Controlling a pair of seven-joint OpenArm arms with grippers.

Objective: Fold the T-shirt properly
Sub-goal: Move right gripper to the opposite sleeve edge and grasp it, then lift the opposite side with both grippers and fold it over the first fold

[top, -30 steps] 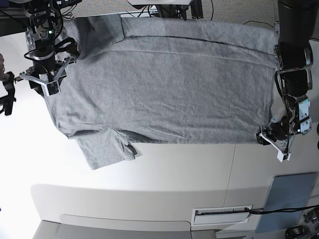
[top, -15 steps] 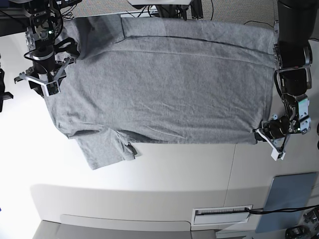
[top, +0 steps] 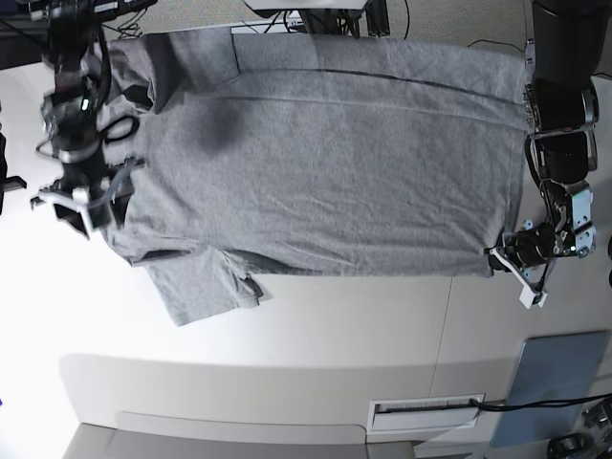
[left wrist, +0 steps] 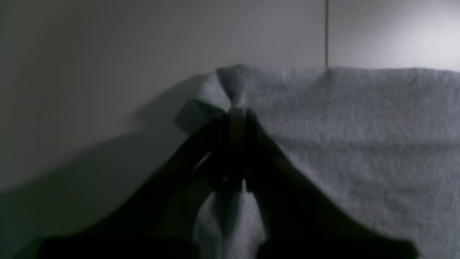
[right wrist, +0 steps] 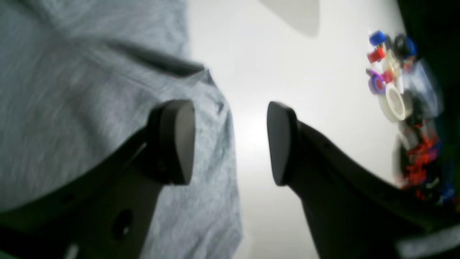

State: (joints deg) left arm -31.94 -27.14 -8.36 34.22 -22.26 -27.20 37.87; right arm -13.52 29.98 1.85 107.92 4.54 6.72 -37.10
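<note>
The heather-grey T-shirt point(top: 316, 163) lies spread flat on the white table, plain side up, one sleeve point(top: 203, 287) pointing toward the near edge. In the base view my left gripper point(top: 499, 256) sits at the shirt's right near corner. The left wrist view shows that left gripper point(left wrist: 237, 116) shut on the bunched hem corner of the T-shirt point(left wrist: 359, 126). My right gripper point(top: 84, 203) hovers at the shirt's left edge by the shoulder. It is open in the right wrist view point(right wrist: 228, 142), one pad point(right wrist: 178, 140) over the T-shirt point(right wrist: 72, 90), the other over bare table.
A flat blue-grey pad point(top: 555, 382) lies at the near right corner. A slotted label strip point(top: 426, 409) sits along the table's near edge. Small colourful parts point(right wrist: 395, 90) lie beyond my right gripper. Cables point(top: 316, 14) cluster behind the shirt's far edge.
My left gripper has shut on the shirt's hem corner. My right arm has slid along the left edge toward the near sleeve, and its jaws have opened wider.
</note>
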